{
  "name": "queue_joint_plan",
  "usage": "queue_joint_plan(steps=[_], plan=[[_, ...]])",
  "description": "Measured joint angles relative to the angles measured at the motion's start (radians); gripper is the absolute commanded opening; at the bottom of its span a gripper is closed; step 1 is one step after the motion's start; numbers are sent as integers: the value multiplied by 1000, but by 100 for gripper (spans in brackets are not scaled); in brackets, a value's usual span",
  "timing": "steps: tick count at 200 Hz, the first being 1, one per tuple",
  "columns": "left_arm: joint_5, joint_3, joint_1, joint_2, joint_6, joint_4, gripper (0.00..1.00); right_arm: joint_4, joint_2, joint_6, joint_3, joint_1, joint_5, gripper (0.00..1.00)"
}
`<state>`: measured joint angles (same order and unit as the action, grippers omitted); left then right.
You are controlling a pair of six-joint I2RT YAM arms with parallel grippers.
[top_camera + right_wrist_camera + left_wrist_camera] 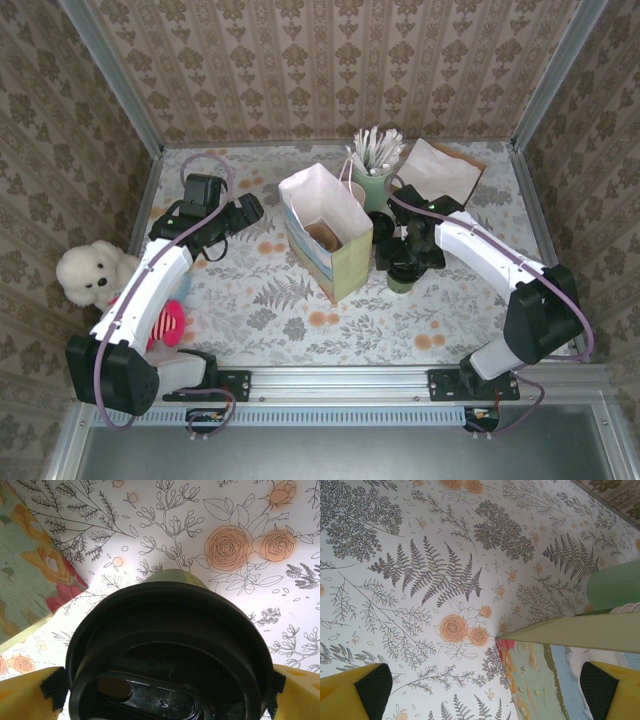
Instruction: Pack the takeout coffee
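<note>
**Robot jaws straddle a lidded coffee beside an open bag**

Seen from above, the coffee [401, 281] stands upright on the tabletop [260, 315], just right of centre in the frame and close beside the bag [325, 235]. The right arm [480, 250] reaches in from the lower right, its jaws spread wide on either side of the cup. In the right wrist view, the black lid [170, 645] sits between the dark pads [52, 687], which are at its rim. Whether they press it I cannot tell. That placing looks set for a grip near the lid.

The bag stands open-topped in the centre, its mouth ready to take the cup from above. The left arm [150, 285] comes in from the lower left. Its jaws are also open and empty, near the bag's left side, perhaps to steady it.

The tabletop carries a white cloth printed with ferns and orange roses. Beige patterned wallpaper [300, 60] lines three walls. A cup of sticks [372, 160] stands behind the bag at upper centre, and a white teddy [88, 272] sits at the left edge.
</note>
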<state>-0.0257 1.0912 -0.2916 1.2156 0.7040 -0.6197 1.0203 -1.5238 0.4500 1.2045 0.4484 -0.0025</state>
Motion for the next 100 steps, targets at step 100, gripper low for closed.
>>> queue_joint_plan(steps=[100], plan=[[0, -4, 6, 0, 0, 0, 100, 9, -24, 26, 1, 6, 41, 100]])
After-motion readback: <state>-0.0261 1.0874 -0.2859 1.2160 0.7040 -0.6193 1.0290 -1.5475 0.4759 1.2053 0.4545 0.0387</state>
